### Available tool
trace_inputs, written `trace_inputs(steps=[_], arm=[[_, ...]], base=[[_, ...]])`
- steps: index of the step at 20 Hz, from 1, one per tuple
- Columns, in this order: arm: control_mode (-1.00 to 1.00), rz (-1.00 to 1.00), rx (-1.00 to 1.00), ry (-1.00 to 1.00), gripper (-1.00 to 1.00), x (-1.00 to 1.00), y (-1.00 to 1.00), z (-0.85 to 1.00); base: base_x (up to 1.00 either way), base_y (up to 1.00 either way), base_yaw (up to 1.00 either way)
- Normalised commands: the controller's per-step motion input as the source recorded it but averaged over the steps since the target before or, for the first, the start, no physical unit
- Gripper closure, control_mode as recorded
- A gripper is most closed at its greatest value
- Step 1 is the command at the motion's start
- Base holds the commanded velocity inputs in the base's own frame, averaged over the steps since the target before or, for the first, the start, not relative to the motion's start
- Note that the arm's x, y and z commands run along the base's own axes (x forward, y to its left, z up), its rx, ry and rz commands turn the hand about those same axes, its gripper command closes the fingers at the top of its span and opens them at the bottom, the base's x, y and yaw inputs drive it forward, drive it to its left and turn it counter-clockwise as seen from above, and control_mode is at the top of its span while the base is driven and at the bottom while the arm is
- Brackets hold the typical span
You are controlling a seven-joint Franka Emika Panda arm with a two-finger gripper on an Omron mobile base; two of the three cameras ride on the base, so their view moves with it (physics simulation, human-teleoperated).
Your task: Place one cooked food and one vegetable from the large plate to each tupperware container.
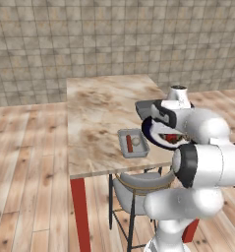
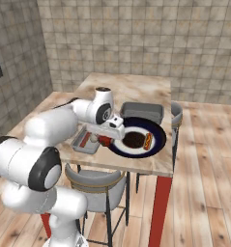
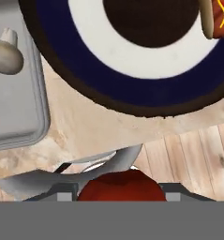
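My gripper is shut on a round red vegetable and hovers above the table's front edge, between the large plate and the near tupperware container. The plate, with navy rim and dark centre, holds a hot dog. The near tray holds a white mushroom and a reddish sausage. From the right base, the gripper hangs over the plate's left rim. The second tupperware container lies behind the plate.
A grey chair is tucked under the table's front edge, directly below the hand. A second chair stands at the table's right side. The marble-topped table has bare top to the left and back. Red table legs stand below.
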Motion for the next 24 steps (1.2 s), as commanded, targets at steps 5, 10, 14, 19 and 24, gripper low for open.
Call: trace_inputs(steps=[5, 10, 14, 19, 24], arm=[[-1.00, 0.33, -0.04, 0.02, 1.00, -0.77, 0.58, 0.63], [-1.00, 0.02, 0.00, 0.02, 1.00, -0.09, 0.05, 0.00], [-1.00, 0.00, 0.00, 0.00, 1.00, 0.00, 0.00, 0.00], [-1.00, 0.00, 0.00, 0.00, 1.00, 0.00, 0.00, 0.00], [1.00, 0.00, 0.00, 0.00, 1.00, 0.00, -0.02, 0.00]], base=[[0.00, 0.00, 0.00], [0.00, 0.00, 0.00], [0.00, 0.00, 0.00], [0.00, 0.00, 0.00], [0.00, -0.24, 0.00]])
